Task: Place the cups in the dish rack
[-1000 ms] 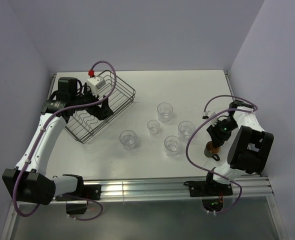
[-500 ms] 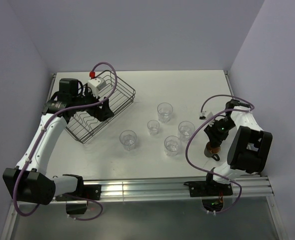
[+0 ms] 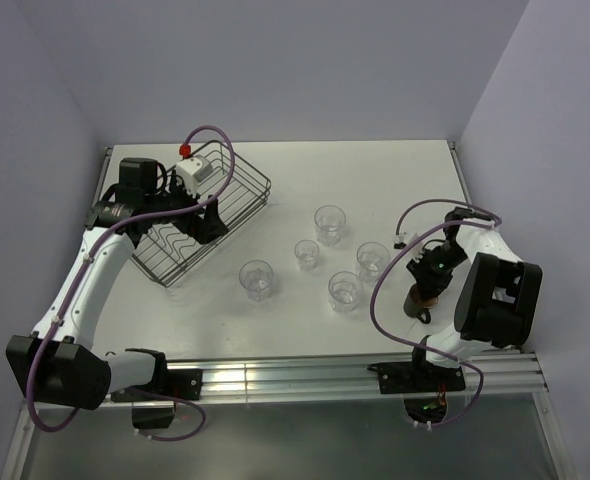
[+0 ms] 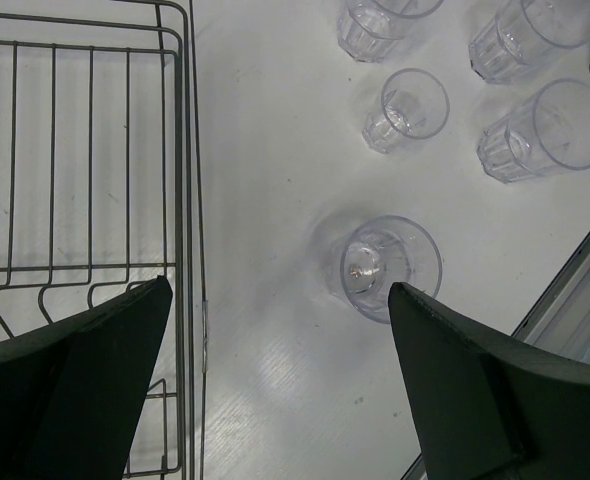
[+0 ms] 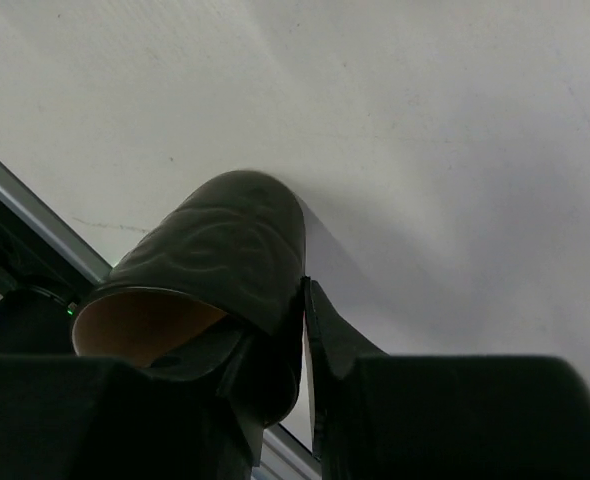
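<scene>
The black wire dish rack (image 3: 237, 190) stands at the back left and holds no cups; its wires fill the left of the left wrist view (image 4: 95, 200). My left gripper (image 3: 208, 222) hangs open over the rack's right edge, empty (image 4: 280, 300). Five clear ribbed tumblers stand on the table: (image 3: 257, 279), (image 3: 307, 254), (image 3: 328, 223), (image 3: 373, 259), (image 3: 345, 290). The nearest tumbler (image 4: 389, 267) shows by my left gripper's right finger. My right gripper (image 3: 428, 283) is shut on the wall of the dark brown mug (image 3: 419, 300), one finger inside it. The mug (image 5: 215, 260) is tilted, low over the table.
A white box with a red knob (image 3: 193, 168) sits on the left wrist above the rack. Purple cables loop from both arms. A metal rail (image 3: 305, 378) runs along the table's near edge, close to the mug. Walls close in the back and the sides.
My right gripper has shifted slightly left with the mug. The left arm has barely moved and the tumblers have stayed in place.
</scene>
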### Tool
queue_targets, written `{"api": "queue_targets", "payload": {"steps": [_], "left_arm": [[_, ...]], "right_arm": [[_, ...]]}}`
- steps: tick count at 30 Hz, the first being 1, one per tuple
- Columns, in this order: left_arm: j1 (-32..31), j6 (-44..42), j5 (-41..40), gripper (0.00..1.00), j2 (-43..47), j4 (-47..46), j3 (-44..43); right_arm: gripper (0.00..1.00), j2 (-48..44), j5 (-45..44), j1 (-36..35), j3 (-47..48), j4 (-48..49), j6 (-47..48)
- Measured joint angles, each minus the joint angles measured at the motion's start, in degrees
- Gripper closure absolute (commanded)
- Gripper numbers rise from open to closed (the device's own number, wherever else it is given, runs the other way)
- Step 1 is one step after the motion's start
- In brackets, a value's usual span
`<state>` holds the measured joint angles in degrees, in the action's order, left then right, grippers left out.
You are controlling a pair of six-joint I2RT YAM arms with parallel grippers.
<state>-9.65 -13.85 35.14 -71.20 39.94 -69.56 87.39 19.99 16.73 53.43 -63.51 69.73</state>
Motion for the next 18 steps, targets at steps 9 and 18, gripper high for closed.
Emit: {"api": "queue_targets", "payload": {"steps": [9,18], "left_arm": [[0.00,0.07,0.00,0.01,0.00,0.04,0.02],[-0.04,1.09,0.39,0.01,0.00,0.26,0.02]], "right_arm": [[1.00,-1.46,-0.46,-0.09,-0.61,0.44,1.05],[1.00,-2.73,4.33,4.15,9.62,-7.34,-0.04]]}}
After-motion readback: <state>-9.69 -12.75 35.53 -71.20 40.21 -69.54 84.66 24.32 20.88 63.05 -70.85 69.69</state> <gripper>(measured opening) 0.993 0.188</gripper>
